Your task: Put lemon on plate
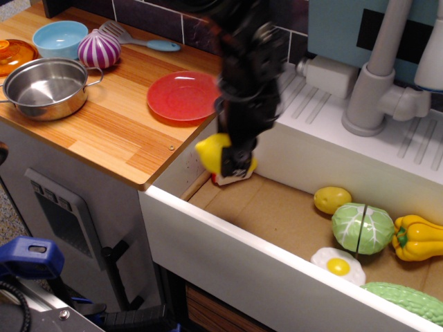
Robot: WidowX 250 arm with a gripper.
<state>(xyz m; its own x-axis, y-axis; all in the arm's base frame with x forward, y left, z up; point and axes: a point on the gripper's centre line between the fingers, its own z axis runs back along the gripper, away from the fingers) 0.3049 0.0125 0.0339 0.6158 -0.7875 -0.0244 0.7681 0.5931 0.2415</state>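
You're holding the lemon (215,152) in the gripper (232,164), fingers closed round it, lifted above the near-left corner of the sink well (277,214). No word on how deep the grip is: the arm's blurred and the fingertips merge w/ the fruit.

Just under the gripper a red-and-white toy (232,177) is peeking out, mostly covered, can't say what it is. Off to the gripper's right, down in the well, the duller yellow piece (331,199), cabbage (362,228), egg (338,265) and pepper (418,237) are sitting well apart from your path.

The plate (183,95) is lying up-left of the gripper on the wood counter (104,135), near the counter edge, bare.

My read: you're mid-carry. To do it well, be raising enough to clear the counter lip, then travelling left and back till the lemon is hanging over the plate's middle, not the rim. Lower before releasing; it's oval & smooth, prob rolls if dropped. Beyond the plate, the pot (46,86) and onion (99,48) aren't in your way.
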